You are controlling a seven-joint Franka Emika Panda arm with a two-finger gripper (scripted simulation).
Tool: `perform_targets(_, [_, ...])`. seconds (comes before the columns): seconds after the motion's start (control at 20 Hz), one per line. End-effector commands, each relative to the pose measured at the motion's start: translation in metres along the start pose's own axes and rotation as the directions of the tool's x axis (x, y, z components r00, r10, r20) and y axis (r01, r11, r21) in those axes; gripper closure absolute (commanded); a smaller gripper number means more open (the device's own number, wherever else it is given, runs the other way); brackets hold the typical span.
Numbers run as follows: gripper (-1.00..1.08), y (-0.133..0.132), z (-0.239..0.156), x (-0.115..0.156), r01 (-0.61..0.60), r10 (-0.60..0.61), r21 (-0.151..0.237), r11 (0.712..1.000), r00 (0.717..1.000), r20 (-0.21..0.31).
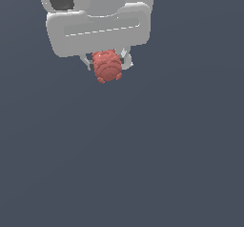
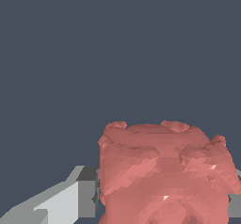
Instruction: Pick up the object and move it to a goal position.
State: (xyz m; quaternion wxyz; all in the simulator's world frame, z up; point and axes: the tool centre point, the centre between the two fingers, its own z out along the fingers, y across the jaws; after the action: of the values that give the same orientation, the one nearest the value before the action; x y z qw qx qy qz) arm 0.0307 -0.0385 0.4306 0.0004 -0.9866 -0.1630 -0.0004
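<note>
end effector (image 1: 107, 65): white, near the exterior view's top, clenched on the object
object (image 1: 106, 67): bumpy red lump between the fingers (image 2: 70, 202), hanging just below the white body
backdrop: plain dark blue-grey

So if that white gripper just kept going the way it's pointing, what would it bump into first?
Apart from the red berry-like object already held in its jaws, nothing shows ahead of the gripper. Both views show only plain dark background, so the way looks free, though depth is hard to judge.
</note>
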Motion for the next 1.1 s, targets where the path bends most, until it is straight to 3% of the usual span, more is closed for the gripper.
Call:
perform_targets(0.0, [1.08,0.005,-0.014,0.002,0.0,0.0,0.0,1.0,1.0,0.0])
perform_targets(0.55, [1.08,0.023,-0.058,0.012,0.0,0.0,0.0,1.0,1.0,0.001])
perform_targets(1.05, [1.08,0.03,-0.074,0.017,0.0,0.0,0.0,1.0,1.0,0.001])
